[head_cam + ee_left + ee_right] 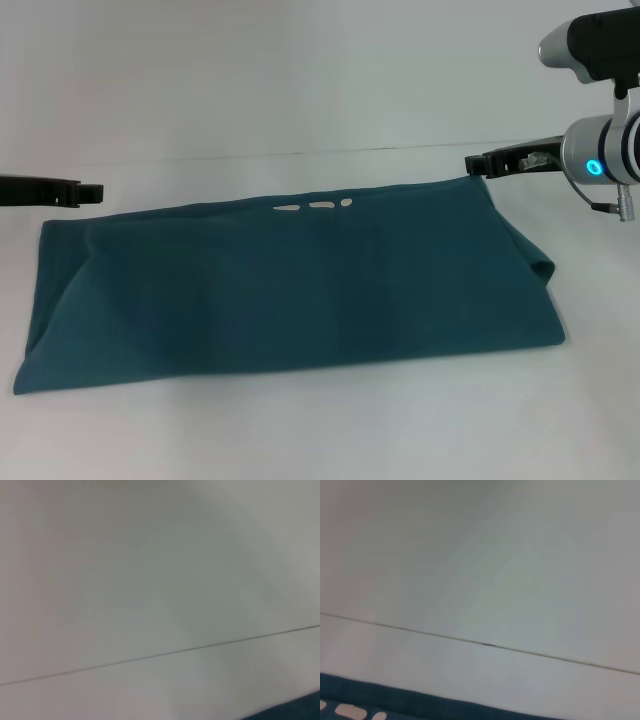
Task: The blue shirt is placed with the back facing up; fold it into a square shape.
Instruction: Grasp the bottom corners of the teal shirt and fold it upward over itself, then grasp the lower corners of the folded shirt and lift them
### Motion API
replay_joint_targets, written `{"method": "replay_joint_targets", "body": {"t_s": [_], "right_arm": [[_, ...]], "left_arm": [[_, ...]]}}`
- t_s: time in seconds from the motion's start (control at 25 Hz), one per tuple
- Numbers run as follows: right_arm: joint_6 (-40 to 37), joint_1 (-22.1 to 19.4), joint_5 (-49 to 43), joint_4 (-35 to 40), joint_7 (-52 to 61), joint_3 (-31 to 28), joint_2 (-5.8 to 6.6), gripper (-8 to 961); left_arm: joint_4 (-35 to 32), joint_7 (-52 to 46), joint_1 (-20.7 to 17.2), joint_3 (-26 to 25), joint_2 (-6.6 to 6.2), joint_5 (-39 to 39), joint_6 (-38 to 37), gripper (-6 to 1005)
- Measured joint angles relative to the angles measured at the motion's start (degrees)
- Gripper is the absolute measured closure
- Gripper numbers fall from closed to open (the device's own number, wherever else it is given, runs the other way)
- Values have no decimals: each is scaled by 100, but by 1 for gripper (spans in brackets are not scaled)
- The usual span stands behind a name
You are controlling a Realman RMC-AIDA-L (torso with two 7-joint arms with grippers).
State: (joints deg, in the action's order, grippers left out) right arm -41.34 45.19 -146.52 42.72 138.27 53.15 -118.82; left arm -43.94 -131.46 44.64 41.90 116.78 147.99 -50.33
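The blue shirt point(290, 285) lies folded into a long band on the white worktop point(300, 430). The right gripper point(478, 163) hovers at its far right corner, the left gripper point(92, 192) just off its far left corner. I cannot tell whether either is open or closed.

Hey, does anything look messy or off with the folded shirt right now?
Mostly tidy, but the blue shirt is a long band, not yet a square. Bits of white lettering peek over its far edge, and the end nearest the right gripper bunches into a loose flap.
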Motion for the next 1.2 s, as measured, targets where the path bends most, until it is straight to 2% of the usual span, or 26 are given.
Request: {"method": "replay_joint_targets", "body": {"t_s": [0.12,0.24,0.4,0.6,0.68,0.76,0.92,1.2], "right_arm": [[-5,-11,0,25,-20,-12,6,522],[-152,-46,-1,96,-47,-11,23,432],[-802,-186,2,539,-51,5,29,313],[-1979,-443,-6,1365,-63,35,9,74],[-2453,-510,-14,1558,-33,34,18,55],[-2899,-560,-35,1669,55,7,58,36],[-3389,-641,-278,1845,268,-20,104,19],[-3818,-707,-552,1973,300,16,34,25]], "left_arm": [[-9,20,-12,1,-27,-26,-53,529],[-70,24,-31,-71,-109,-69,-431,380],[-332,-62,-108,-328,-251,-91,-1343,297],[-548,-382,-203,-773,-529,-132,-2848,193],[-632,-434,-300,-871,-583,-129,-3264,151],[-736,-520,-434,-853,-601,-42,-3521,52],[-797,-658,-617,-795,-611,276,-3636,59],[-499,-724,-622,-790,-584,769,-3521,70]]}}
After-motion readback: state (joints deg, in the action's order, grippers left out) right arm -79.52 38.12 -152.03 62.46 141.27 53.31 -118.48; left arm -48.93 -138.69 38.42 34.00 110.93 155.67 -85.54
